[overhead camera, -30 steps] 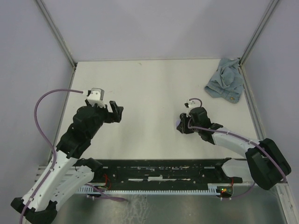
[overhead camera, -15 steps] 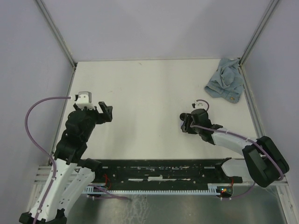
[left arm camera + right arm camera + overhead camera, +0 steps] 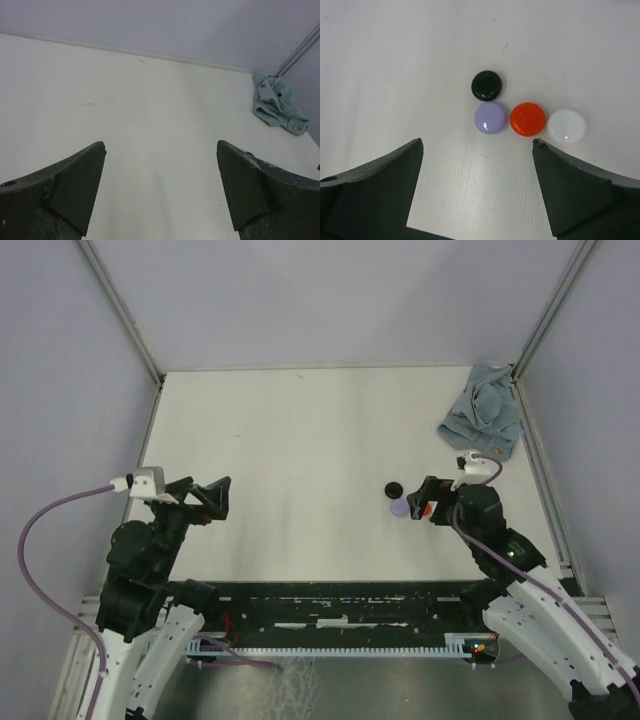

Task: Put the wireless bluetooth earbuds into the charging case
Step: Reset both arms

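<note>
The right gripper (image 3: 477, 142) has its jaws spread wide and grips nothing. Just ahead of it, four glossy round discs lie on the right half of the worktop (image 3: 300, 430), about midway between the far and near edges. The lilac disc (image 3: 490, 118), red disc (image 3: 527, 119) and white disc (image 3: 567, 125) form a touching row, with the black disc (image 3: 486, 85) just beyond the lilac one. The left gripper (image 3: 161, 146), near the left edge, is likewise wide open and empty. A crumpled blue cloth (image 3: 483, 422) lies in the far right corner.
</note>
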`<act>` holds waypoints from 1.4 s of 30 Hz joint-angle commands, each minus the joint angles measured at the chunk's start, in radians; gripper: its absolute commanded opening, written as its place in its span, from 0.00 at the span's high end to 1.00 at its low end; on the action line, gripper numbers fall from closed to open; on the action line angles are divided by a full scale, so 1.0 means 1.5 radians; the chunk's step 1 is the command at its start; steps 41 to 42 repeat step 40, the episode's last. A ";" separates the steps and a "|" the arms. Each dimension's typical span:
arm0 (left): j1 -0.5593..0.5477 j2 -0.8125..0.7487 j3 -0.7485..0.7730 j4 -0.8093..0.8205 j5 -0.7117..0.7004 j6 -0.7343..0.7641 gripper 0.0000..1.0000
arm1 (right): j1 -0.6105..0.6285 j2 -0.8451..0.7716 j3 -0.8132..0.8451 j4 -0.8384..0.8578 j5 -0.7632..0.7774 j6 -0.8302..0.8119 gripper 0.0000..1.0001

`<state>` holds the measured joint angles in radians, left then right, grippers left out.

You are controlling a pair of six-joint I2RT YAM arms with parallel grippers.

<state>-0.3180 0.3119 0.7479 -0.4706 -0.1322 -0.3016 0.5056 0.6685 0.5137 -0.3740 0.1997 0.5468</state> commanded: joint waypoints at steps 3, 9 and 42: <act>0.003 -0.106 -0.001 -0.011 -0.009 -0.046 0.01 | -0.003 -0.172 0.123 -0.196 0.083 -0.075 0.01; 0.002 -0.179 -0.018 -0.020 -0.041 -0.071 0.01 | -0.002 -0.293 0.146 -0.268 0.124 -0.093 0.01; 0.003 -0.207 -0.049 -0.068 -0.103 -0.092 0.01 | -0.002 -0.381 0.148 -0.279 0.160 -0.085 0.01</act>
